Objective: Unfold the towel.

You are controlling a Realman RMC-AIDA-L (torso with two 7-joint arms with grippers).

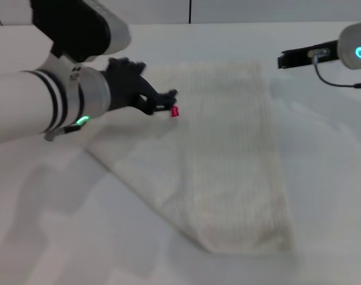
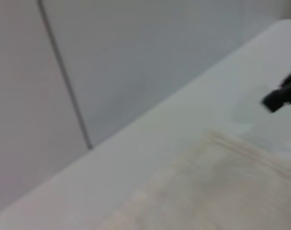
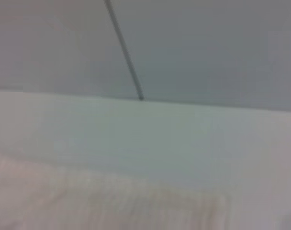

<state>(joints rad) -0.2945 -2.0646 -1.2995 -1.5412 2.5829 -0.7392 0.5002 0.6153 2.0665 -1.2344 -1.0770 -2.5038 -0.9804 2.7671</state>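
We see a plain white table [image 1: 323, 196] w/ smooth matte top, filling most of the head view. Behind it, a pale grey wall [image 3: 207, 43] w/ one thin dark vertical seam [image 3: 124, 52] running down to the table's far edge.

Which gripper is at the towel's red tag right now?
The left gripper: it sits at the towel's left edge, right by the red tag. The right gripper hangs off the far right corner.
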